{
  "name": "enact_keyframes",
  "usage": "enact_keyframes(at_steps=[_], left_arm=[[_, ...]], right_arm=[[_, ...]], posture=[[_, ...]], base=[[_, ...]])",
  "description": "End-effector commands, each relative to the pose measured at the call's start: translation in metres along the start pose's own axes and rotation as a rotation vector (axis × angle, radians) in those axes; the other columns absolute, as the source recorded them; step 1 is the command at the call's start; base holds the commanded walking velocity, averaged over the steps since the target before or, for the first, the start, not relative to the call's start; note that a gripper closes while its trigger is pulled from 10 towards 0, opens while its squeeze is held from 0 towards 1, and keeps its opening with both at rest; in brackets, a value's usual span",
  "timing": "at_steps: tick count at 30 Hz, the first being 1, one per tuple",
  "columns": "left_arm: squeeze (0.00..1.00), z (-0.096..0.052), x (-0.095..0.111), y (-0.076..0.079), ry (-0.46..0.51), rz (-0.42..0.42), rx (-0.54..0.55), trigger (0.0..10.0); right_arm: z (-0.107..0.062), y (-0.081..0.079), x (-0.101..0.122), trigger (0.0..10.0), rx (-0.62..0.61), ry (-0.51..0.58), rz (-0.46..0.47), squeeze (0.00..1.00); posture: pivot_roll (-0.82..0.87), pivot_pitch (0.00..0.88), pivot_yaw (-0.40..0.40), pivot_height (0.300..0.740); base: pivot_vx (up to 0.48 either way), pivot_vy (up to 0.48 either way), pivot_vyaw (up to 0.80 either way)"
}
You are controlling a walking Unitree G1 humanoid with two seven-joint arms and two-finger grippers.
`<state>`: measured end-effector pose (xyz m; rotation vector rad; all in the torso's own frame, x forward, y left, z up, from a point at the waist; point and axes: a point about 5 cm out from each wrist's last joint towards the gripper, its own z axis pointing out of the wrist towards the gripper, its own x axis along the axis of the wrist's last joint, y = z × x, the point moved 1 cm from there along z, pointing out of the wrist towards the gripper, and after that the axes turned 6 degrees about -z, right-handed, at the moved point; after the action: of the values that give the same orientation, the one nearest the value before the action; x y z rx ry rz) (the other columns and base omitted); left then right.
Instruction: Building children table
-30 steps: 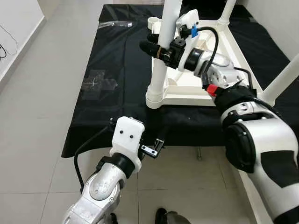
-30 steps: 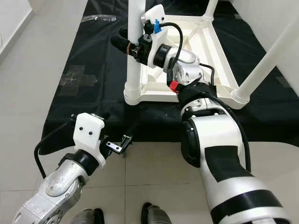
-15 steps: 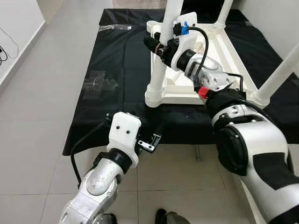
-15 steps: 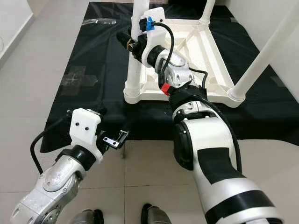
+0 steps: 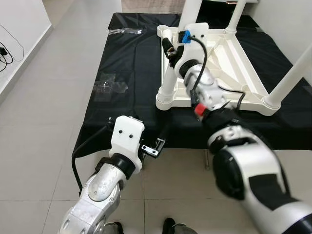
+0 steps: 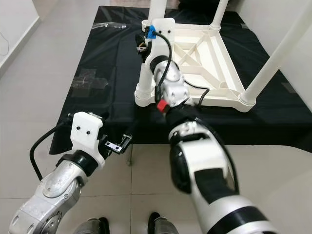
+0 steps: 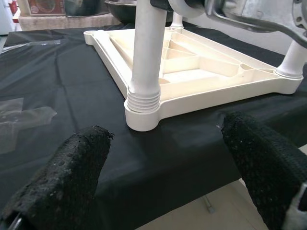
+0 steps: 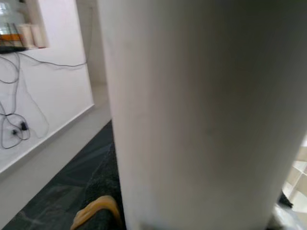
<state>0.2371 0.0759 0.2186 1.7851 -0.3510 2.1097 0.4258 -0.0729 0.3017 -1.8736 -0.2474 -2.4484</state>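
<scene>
Even, bright indoor light, with soft shadows only. The head views are sharp, bowing slightly at the edges. The right wrist view blurs on the close white leg (image 8: 201, 110).

Before us an upturned children's table (image 5: 229, 58) lies on a cloth (image 5: 126, 73) spread over a work table. Our right hand (image 5: 169, 48) sits at its near-left leg (image 5: 173, 63); our left hand (image 5: 153, 148) hovers at the cloth's near edge.

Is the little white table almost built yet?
Partly. The upside-down white plastic tabletop on the black cloth has three legs showing. The right gripper is on the nearest white leg. The far-left corner socket is empty. The left gripper waits, open.
</scene>
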Motion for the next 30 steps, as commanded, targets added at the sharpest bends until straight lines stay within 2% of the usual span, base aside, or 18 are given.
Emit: enact_keyframes(at_steps=[1, 5, 6, 8, 11, 13, 14, 17, 20, 26, 27, 30], left_arm=[[0.0, 0.0, -0.001, -0.003, -0.002, 0.023, 0.008, 10.0], [0.0, 0.0, 0.0, -0.006, 0.001, 0.029, 0.017, 10.0], [0.0, 0.0, 0.001, -0.009, 0.003, 0.037, 0.028, 10.0], [0.0, 0.0, 0.001, -0.009, 0.003, 0.037, 0.028, 10.0], [0.0, 0.0, 0.001, -0.013, 0.006, 0.046, 0.043, 10.0], [0.0, 0.0, 0.001, -0.013, 0.006, 0.046, 0.043, 10.0], [0.0, 0.0, 0.0, -0.013, 0.006, 0.047, 0.045, 10.0], [0.0, 0.0, 0.0, -0.013, 0.006, 0.047, 0.045, 10.0], [0.0, 0.0, 0.001, -0.019, 0.008, 0.063, 0.062, 10.0], [0.0, 0.001, 0.001, -0.022, 0.009, 0.07, 0.068, 10.0], [0.0, 0.001, 0.0, -0.023, 0.007, 0.072, 0.07, 10.0], [0.0, 0.001, 0.0, -0.023, 0.007, 0.072, 0.07, 10.0]], right_arm=[[-0.01, -0.006, -0.048, 10.0, -0.069, -0.231, -0.05, 0.0], [-0.011, -0.012, -0.049, 10.0, -0.108, -0.265, -0.062, 0.0], [-0.011, -0.016, -0.052, 10.0, -0.166, -0.318, -0.07, 0.0], [-0.011, -0.016, -0.052, 10.0, -0.166, -0.318, -0.07, 0.0], [-0.02, -0.024, -0.063, 10.0, -0.387, -0.489, 0.051, 0.0], [-0.02, -0.024, -0.063, 10.0, -0.387, -0.489, 0.051, 0.0], [-0.022, -0.025, -0.064, 10.0, -0.436, -0.512, 0.085, 0.0], [-0.022, -0.025, -0.064, 10.0, -0.436, -0.512, 0.085, 0.0], [-0.031, -0.024, -0.067, 10.0, -0.613, -0.547, 0.161, 0.0], [-0.032, -0.025, -0.065, 10.0, -0.633, -0.541, 0.178, 0.0], [-0.024, -0.025, -0.049, 10.0, -0.591, -0.447, 0.207, 0.0], [-0.024, -0.025, -0.049, 10.0, -0.591, -0.447, 0.207, 0.0]], posture=[[0.12, 0.257, -0.076, 0.74], [0.12, 0.259, -0.08, 0.74], [0.12, 0.256, -0.083, 0.74], [0.12, 0.256, -0.083, 0.74], [0.12, 0.256, -0.086, 0.74], [0.12, 0.256, -0.086, 0.74], [0.12, 0.256, -0.086, 0.74], [0.12, 0.256, -0.086, 0.74], [0.12, 0.244, -0.093, 0.74], [0.12, 0.236, -0.093, 0.74], [0.12, 0.232, -0.094, 0.74], [0.12, 0.232, -0.094, 0.74]], base=[[0.0, 0.0, 0.0], [0.0, 0.0, 0.0], [0.0, 0.0, 0.0], [0.0, 0.0, 0.0], [0.0, 0.0, 0.0], [0.0, 0.0, 0.0], [0.0, 0.0, 0.0], [0.0, 0.0, 0.0], [0.0, 0.0, 0.0], [0.0, 0.0, 0.0], [0.0, 0.0, 0.0], [0.0, 0.0, 0.0]])
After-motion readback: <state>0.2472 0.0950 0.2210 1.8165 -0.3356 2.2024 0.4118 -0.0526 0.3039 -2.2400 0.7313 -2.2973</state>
